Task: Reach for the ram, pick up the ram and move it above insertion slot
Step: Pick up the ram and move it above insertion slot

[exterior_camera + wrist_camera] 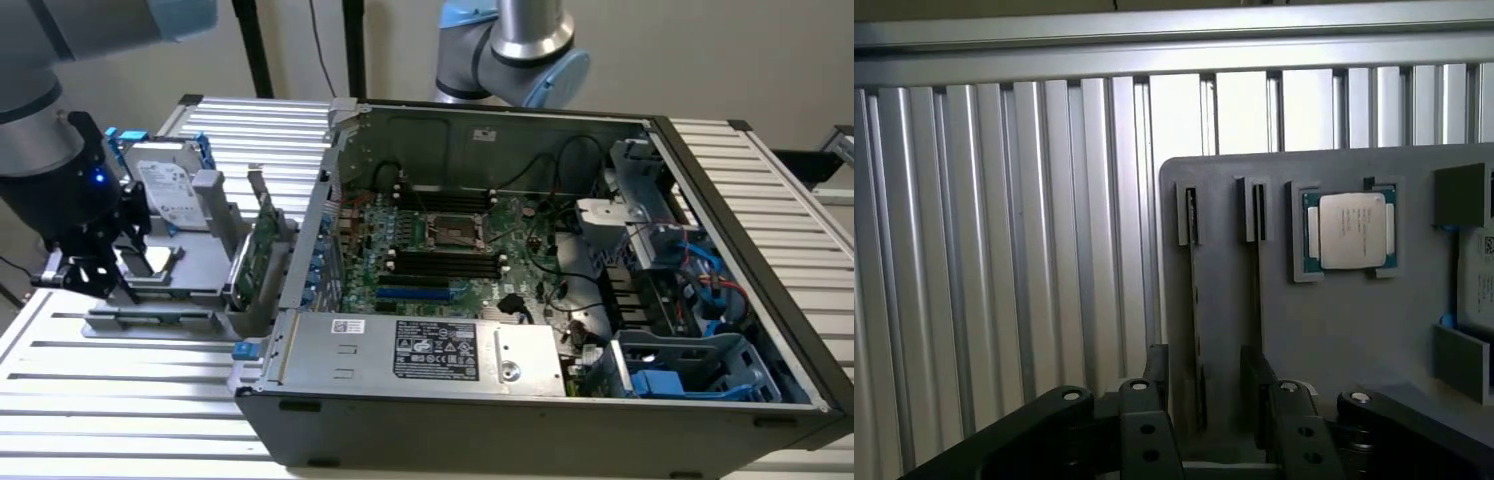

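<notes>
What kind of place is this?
Probably a robotics lab or workshop for assembling computers: a robot arm hangs over a slatted metal table, an open computer case shows its motherboard, and a gray holder keeps loose parts such as a processor.

The gripper (1206,378) straddles the ram (1197,300) with bare holder plate (1226,280) on either side; a second stick (1257,290) crowds one finger. An expansion card (263,235) stands between it and the open case (314,230).

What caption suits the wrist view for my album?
Open jaws of the gripper straddle the ram, which stands on edge in a grey holder beside a processor chip.
</notes>
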`<state>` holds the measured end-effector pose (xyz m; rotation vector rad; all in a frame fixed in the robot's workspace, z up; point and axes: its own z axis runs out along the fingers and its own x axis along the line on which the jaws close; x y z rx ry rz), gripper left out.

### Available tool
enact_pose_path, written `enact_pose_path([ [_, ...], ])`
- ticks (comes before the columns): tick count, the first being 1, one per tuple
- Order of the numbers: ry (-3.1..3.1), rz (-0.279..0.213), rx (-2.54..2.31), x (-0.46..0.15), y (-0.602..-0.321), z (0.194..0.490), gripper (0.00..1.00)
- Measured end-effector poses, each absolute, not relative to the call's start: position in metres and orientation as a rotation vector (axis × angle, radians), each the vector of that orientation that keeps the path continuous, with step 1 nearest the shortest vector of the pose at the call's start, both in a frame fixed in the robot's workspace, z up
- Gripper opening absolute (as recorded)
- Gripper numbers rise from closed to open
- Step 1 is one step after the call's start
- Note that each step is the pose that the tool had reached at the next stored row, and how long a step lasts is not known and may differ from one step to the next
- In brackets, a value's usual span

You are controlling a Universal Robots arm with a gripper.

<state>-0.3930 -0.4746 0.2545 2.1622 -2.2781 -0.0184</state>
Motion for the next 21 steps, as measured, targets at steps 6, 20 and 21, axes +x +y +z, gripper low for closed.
enact_pose_path([
  [6,-2.278,-0.018,2.162,-0.393,-0.476,0.244,0.42],
  [20,-2.267,-0.018,2.173,-0.392,-0.478,0.218,0.42],
  [21,-2.262,-0.018,2.179,-0.392,-0.478,0.216,0.42],
])
